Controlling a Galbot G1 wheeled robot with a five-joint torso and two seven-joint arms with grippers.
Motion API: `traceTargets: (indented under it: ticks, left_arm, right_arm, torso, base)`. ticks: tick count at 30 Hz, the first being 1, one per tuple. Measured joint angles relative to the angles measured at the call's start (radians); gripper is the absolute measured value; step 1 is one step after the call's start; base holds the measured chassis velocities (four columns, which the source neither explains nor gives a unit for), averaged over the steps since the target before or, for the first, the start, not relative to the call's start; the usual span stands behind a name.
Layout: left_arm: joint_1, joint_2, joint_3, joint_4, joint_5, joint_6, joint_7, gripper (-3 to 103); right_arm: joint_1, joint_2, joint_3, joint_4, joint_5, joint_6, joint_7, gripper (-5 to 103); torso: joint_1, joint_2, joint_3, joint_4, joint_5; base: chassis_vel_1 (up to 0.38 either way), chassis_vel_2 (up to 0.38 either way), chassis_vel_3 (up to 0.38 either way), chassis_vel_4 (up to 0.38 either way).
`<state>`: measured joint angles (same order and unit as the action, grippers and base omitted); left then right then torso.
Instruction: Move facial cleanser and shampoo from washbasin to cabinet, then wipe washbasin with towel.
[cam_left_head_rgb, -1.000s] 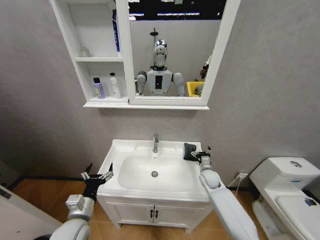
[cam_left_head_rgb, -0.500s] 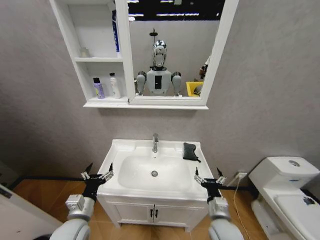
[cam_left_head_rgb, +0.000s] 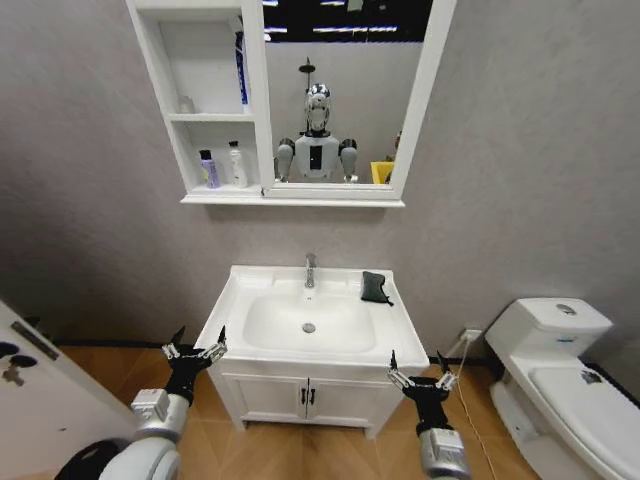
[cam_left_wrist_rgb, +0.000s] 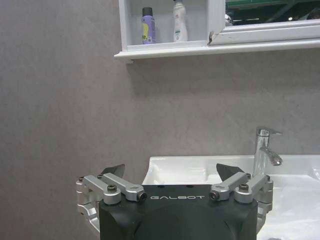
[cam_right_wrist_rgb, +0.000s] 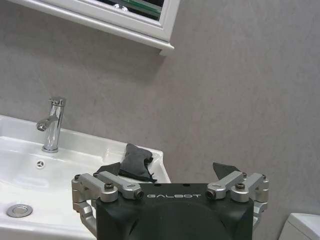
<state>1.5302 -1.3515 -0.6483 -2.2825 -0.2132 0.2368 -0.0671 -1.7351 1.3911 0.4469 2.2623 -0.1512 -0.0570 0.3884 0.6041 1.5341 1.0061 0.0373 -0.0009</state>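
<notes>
Left pincer (cam_left_head_rgb: 194, 352) wide, empty, low off the washbasin's (cam_left_head_rgb: 232, 342) front corner | right pincer (cam_left_head_rgb: 421, 378) wide, empty, by the other corner | towel (cam_left_head_rgb: 375, 287) beyond the right pincer beside the tap (cam_left_head_rgb: 310, 270), bunched up | purple bottle (cam_left_head_rgb: 210, 170) and white bottle (cam_left_head_rgb: 237, 165) shelved in the cabinet (cam_left_head_rgb: 165, 100) high above the left pincer | looks wrapped up.

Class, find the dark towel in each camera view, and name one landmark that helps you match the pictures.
Head view: the towel lies on the washbasin's back right corner.
Left wrist view: towel not in this picture.
Right wrist view: the towel lies on the rim, beyond the right gripper.
Shared landmark: the tap.
</notes>
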Motion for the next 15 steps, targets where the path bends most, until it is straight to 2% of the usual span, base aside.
traceTargets:
  ticks: [1,5,6,7,10,13,15]
  left_arm:
    - [0.0,0.0,0.0,0.0,0.0,0.0,0.0,100]
    - [0.0,0.0,0.0,0.0,0.0,0.0,0.0,100]
    - [0.0,0.0,0.0,0.0,0.0,0.0,0.0,100]
    - [0.0,0.0,0.0,0.0,0.0,0.0,0.0,100]
    - [0.0,0.0,0.0,0.0,0.0,0.0,0.0,100]
    - [0.0,0.0,0.0,0.0,0.0,0.0,0.0,100]
    - [0.0,0.0,0.0,0.0,0.0,0.0,0.0,100]
  right_arm:
    - [-0.004,0.0,-0.003,0.004,-0.002,0.003,0.002,100]
    - [-0.013,-0.003,-0.004,0.01,-0.002,0.009,0.005,100]
    - [-0.017,-0.004,-0.003,0.012,-0.001,0.014,0.008,100]
    - [-0.019,-0.005,-0.003,0.012,0.0,0.018,0.008,100]
    - [-0.025,-0.009,-0.006,0.012,0.001,0.024,0.01,100]
    - [-0.025,-0.011,-0.011,0.011,0.0,0.025,0.01,100]
    - [-0.024,-0.012,-0.015,0.008,-0.003,0.025,0.01,100]
  torso:
    - [0.0,0.0,0.0,0.0,0.0018]
    - [0.0,0.0,0.0,-0.0001,0.0003]
    - [0.0,0.0,0.0,0.0,0.0005]
    - [0.0,0.0,0.0,0.0,0.0022]
    - [0.0,0.0,0.0,-0.0002,0.0003]
    - [0.0,0.0,0.0,0.0,0.0018]
    - [0.0,0.0,0.0,-0.0001,0.0007]
  base:
    - [0.31,-0.319,-0.32,0.29]
    - [0.315,-0.335,-0.32,0.332]
    - [0.376,-0.328,-0.32,0.327]
    - [0.376,-0.384,-0.397,0.327]
    - [0.381,-0.391,-0.338,0.379]
    - [0.358,-0.342,-0.352,0.363]
    - [0.368,-0.358,-0.391,0.362]
